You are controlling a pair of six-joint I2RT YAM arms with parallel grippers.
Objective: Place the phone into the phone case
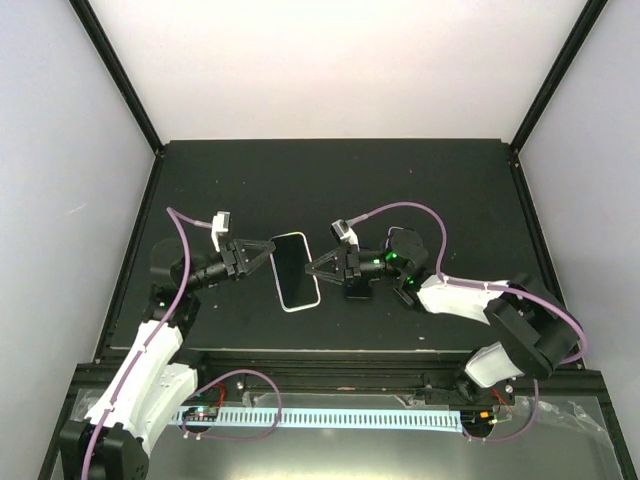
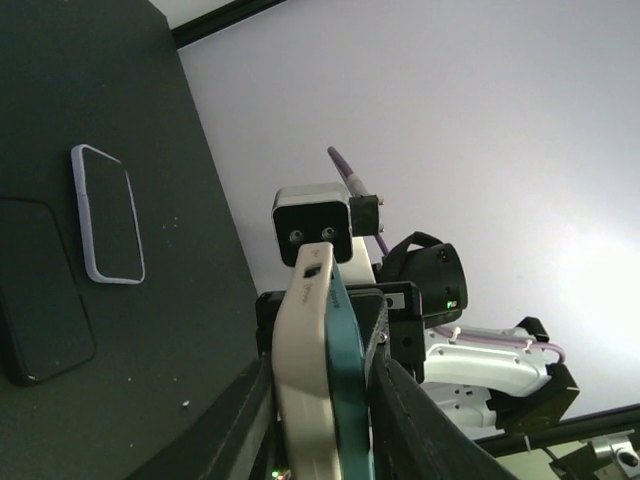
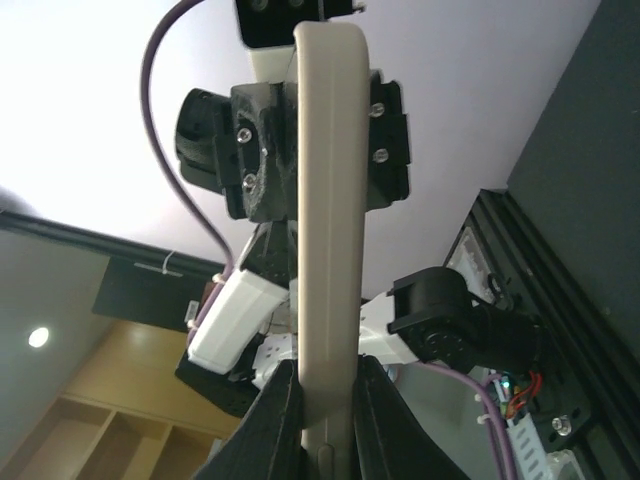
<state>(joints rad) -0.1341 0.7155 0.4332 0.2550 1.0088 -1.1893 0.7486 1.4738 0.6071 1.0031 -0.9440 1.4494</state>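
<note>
— Okay, holding the phone [image 1: 296, 270] aloft over the middle of the table [image 1: 330, 170], screen up, pale case [image 1: 297, 308] rimming it. Left gripper [image 1: 266, 252] clamped on one long edge, right gripper [image 1: 312, 268] on the other.
— Fully seated in the case?
— Cannot tell. From the left wrist, just two edges pressed together between the fingers [image 2: 415, 425]: pale case, teal phone. From the right wrist, only the pale edge, pinched tight, lower end cut off by the frame.
— Anything else down there?
— Lying flat on the table in the left wrist view: a pale-rimmed slab [image 2: 108, 215] beside a dark slab [image 2: 40, 300], partly cropped. Too small to identify. Partly hidden in the top view.
</note>
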